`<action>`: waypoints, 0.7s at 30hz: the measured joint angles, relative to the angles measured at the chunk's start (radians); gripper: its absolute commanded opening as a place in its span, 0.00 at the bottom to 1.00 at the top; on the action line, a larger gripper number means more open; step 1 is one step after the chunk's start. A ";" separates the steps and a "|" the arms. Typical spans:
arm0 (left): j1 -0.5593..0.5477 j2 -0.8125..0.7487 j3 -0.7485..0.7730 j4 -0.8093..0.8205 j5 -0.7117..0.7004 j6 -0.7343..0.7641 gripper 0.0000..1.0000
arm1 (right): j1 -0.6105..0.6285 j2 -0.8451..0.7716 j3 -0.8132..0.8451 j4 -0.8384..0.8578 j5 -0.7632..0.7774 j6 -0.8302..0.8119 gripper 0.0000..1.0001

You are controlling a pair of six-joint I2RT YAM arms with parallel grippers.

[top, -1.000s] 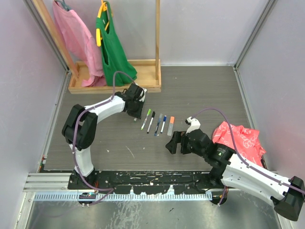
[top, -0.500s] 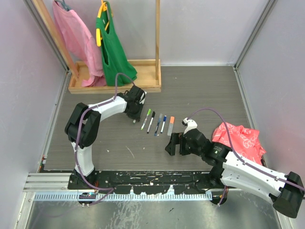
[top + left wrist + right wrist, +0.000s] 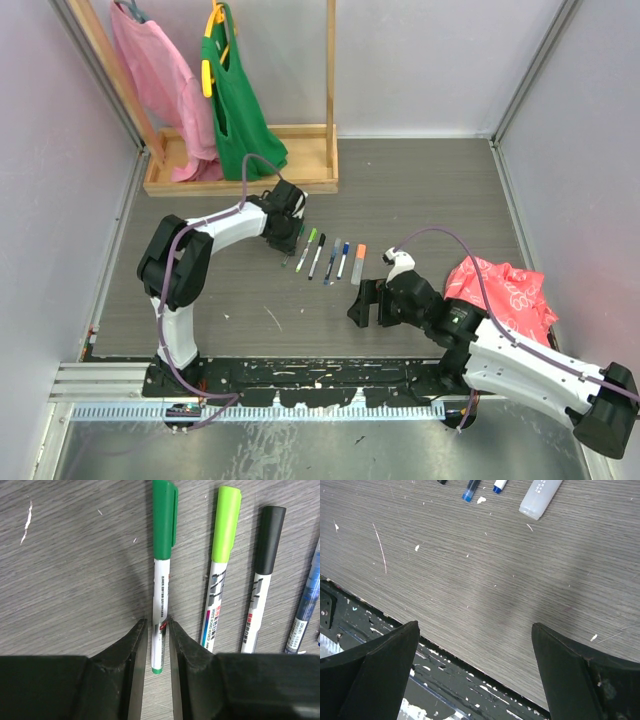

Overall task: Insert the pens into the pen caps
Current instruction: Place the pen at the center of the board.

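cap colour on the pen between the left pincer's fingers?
Green. The cap shows best in the left wrist view.

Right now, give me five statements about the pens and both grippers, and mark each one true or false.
1. The green pen lies between the fingers of the left gripper. True.
2. The right gripper is shut on a pen. False: its jaws stand wide open over bare table and hold nothing.
3. The black pen lies uncapped. False: its black cap is on it.
4. The light green pen lies between the green pen and the black pen. True.
5. The pens rest on the red bag. False: they lie on the table, and the bag sits apart from them.
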 measured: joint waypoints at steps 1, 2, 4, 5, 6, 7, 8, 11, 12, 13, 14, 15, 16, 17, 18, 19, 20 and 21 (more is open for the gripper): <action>0.000 0.000 0.000 0.000 0.000 0.000 0.26 | 0.000 -0.006 0.000 -0.003 0.000 0.000 0.99; 0.000 -0.001 -0.001 0.000 0.000 0.000 0.27 | 0.000 -0.011 0.000 -0.005 0.000 0.000 0.99; 0.000 -0.003 -0.002 0.001 -0.001 0.000 0.29 | 0.000 -0.020 0.000 -0.008 0.001 0.000 0.99; 0.000 -0.005 -0.002 0.000 -0.001 0.000 0.29 | 0.000 -0.022 0.000 -0.009 0.002 0.000 0.99; 0.000 -0.008 -0.002 -0.002 -0.002 0.000 0.30 | 0.000 -0.024 0.000 -0.011 0.004 0.000 0.99; 0.000 -0.011 -0.003 -0.005 -0.002 0.000 0.30 | 0.000 -0.024 0.000 -0.014 0.006 0.000 0.99; 0.000 -0.018 -0.003 -0.010 -0.001 0.000 0.30 | 0.000 -0.024 0.000 -0.014 0.009 0.000 0.99; 0.000 -0.051 0.004 -0.031 -0.001 0.001 0.32 | 0.000 -0.024 0.002 -0.017 0.017 -0.003 0.99; 0.000 -0.065 0.010 -0.039 -0.001 0.001 0.34 | 0.000 -0.024 0.004 -0.019 0.020 -0.004 0.99; 0.000 -0.082 0.021 -0.051 -0.001 0.001 0.35 | 0.000 -0.024 0.008 -0.022 0.023 -0.006 0.99; 0.000 -0.105 0.035 -0.063 -0.001 0.002 0.35 | 0.000 -0.024 0.012 -0.026 0.025 -0.008 0.99; 0.000 -0.124 0.049 -0.071 0.000 0.001 0.36 | 0.000 -0.024 0.016 -0.028 0.027 -0.010 0.99; 0.000 -0.153 0.068 -0.078 0.004 0.001 0.36 | 0.000 -0.024 0.022 -0.030 0.030 -0.013 0.99; 0.000 -0.175 0.079 -0.079 0.011 0.001 0.36 | 0.000 -0.024 0.026 -0.030 0.032 -0.016 0.99; 0.000 -0.202 0.089 -0.079 0.023 0.001 0.37 | 0.000 -0.023 0.033 -0.033 0.035 -0.020 0.99; 0.000 -0.243 0.095 -0.077 0.039 0.001 0.37 | 0.000 -0.023 0.040 -0.035 0.039 -0.026 0.99; 0.000 -0.277 0.097 -0.078 0.053 0.001 0.38 | 0.000 -0.023 0.042 -0.035 0.040 -0.027 0.99; 0.000 -0.313 0.095 -0.077 0.067 0.000 0.39 | 0.000 -0.023 0.049 -0.038 0.046 -0.030 0.99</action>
